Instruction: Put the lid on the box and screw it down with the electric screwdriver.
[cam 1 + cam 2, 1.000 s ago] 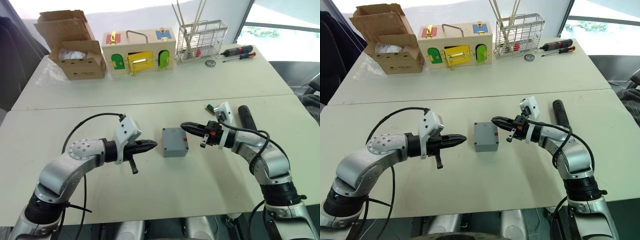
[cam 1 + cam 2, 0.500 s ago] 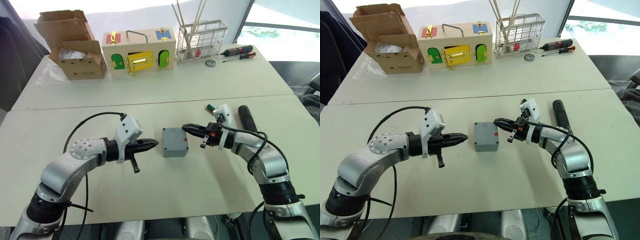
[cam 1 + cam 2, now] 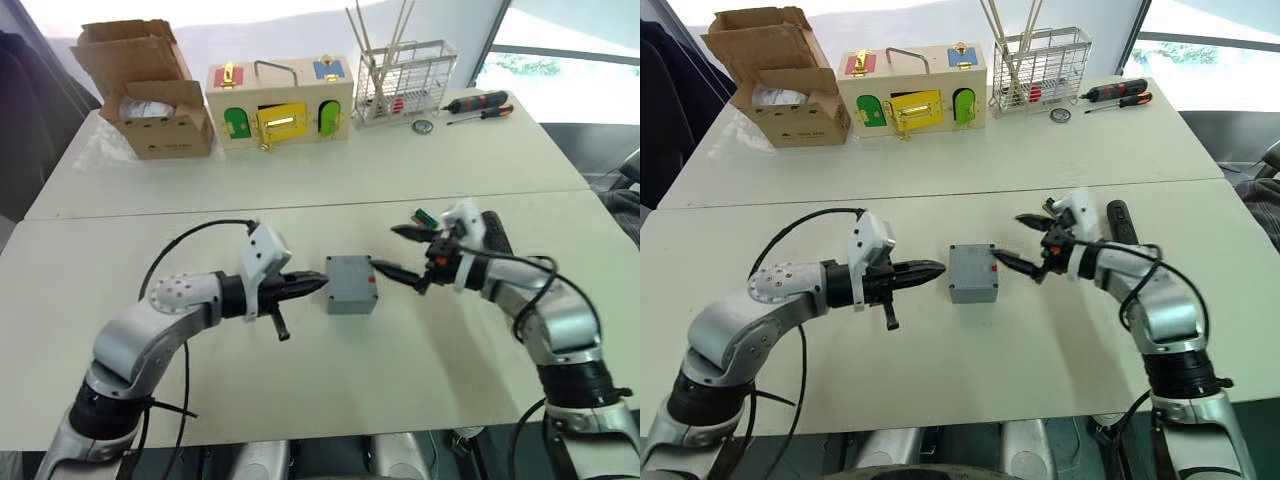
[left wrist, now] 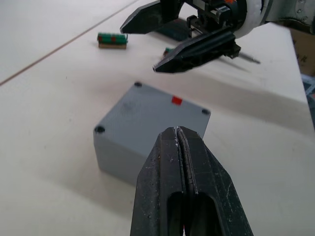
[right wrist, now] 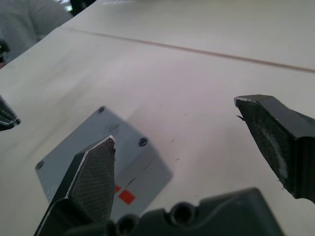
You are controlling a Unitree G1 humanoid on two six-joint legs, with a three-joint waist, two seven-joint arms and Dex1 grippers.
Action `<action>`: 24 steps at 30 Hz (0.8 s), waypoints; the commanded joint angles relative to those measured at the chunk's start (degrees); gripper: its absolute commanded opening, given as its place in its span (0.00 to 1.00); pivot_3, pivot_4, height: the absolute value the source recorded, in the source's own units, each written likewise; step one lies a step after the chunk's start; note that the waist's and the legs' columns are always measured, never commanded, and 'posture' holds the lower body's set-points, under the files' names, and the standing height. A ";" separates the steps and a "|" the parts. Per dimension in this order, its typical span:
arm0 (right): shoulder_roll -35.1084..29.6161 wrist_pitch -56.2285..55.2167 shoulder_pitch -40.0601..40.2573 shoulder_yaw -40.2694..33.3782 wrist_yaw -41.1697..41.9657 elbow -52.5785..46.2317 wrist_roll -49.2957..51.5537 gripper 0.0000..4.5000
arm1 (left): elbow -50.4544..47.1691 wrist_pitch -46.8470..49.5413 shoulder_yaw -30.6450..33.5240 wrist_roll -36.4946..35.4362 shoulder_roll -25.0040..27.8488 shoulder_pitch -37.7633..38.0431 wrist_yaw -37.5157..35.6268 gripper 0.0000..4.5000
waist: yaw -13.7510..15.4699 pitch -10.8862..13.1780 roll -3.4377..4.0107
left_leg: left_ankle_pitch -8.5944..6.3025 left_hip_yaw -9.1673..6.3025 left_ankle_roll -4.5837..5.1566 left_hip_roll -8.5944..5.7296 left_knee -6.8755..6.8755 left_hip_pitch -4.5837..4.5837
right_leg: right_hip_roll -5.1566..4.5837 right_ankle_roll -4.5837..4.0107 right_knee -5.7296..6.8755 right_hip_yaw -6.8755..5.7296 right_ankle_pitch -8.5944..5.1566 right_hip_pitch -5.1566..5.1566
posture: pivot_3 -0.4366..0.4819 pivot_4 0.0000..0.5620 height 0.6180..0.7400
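The grey box [image 3: 350, 284] stands mid-table with the flat grey lid [image 4: 152, 110] lying on top of it, corner holes and a red mark showing. My left gripper [image 3: 318, 283] is shut, empty, its tip close against the box's left side. On the box's right, my right gripper [image 3: 386, 249] is open; its lower finger points at the box's right top edge and the other is raised clear. Behind the right wrist, the black electric screwdriver [image 3: 1118, 222] lies on the table, partly hidden.
A small green part [image 3: 422, 215] lies by the right gripper. Along the far table stand a cardboard carton [image 3: 150, 90], a wooden latch box [image 3: 278, 100], a wire basket [image 3: 403, 80] and slim hand screwdrivers [image 3: 478, 103]. A seam [image 3: 300, 205] runs between the two tables.
My right gripper has opened wide beside the box. My left gripper has edged right, closer to the box. The box has stayed put.
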 commanded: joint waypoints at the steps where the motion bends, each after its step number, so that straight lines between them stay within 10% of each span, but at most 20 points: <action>1: -4.73 7.73 -3.05 -7.65 -1.99 -4.38 5.17 0.99 | -0.48 -1.24 0.47 -1.57 -0.42 -1.79 -1.24 0.00 | -0.12 0.00 0.00 | 0.00 0.01 0.00 0.00 0.00 0.00 | 0.00 0.00 -0.01 0.01 0.00 0.00 | 0.48 0.27 0.95; 11: -37.14 23.02 -13.12 5.56 10.29 17.45 -4.97 0.99 | -1.36 -6.90 -11.12 2.12 -2.49 -5.83 -6.88 0.00 | 0.38 0.01 0.10 | -0.27 0.32 0.48 -0.02 0.03 0.01 | -0.02 0.00 -0.30 0.05 0.00 0.11 | 0.48 0.27 0.95; 24: -30.56 30.78 -34.25 32.26 30.47 44.89 -16.02 0.99 | -3.49 -8.72 -14.54 6.38 -5.22 -2.33 -2.99 0.00 | -0.30 0.02 0.21 | -0.23 0.60 0.42 0.00 0.04 0.02 | -0.01 0.02 -0.29 0.24 0.01 -0.01 | 0.48 0.27 0.95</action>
